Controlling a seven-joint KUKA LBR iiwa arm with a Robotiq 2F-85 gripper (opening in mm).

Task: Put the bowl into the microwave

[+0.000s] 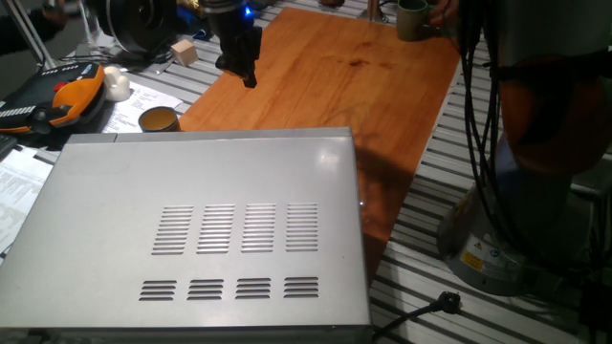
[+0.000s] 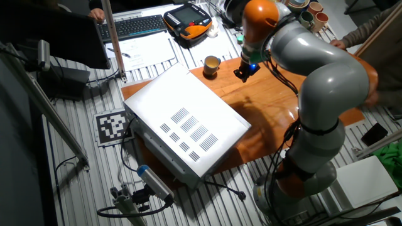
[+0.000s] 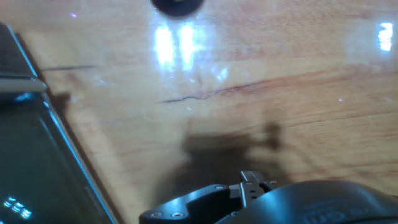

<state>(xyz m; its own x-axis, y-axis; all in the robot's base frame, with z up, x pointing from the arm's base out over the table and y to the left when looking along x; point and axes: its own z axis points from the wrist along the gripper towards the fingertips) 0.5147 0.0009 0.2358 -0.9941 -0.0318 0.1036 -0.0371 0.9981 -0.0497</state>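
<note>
The bowl is small and round, grey outside and tan inside, and stands on the table just behind the microwave's far left corner; it also shows in the other fixed view. The microwave is a big silver-grey box with vent slots on top. Its dark front edge shows at the left of the hand view. My gripper hangs empty over the wooden board, to the right of the bowl and apart from it. Its fingertips are shut.
A grey-green mug stands at the board's far end. A white lump, a wooden block and an orange pendant lie at the left. Cables hang at the right. A dark round thing lies ahead.
</note>
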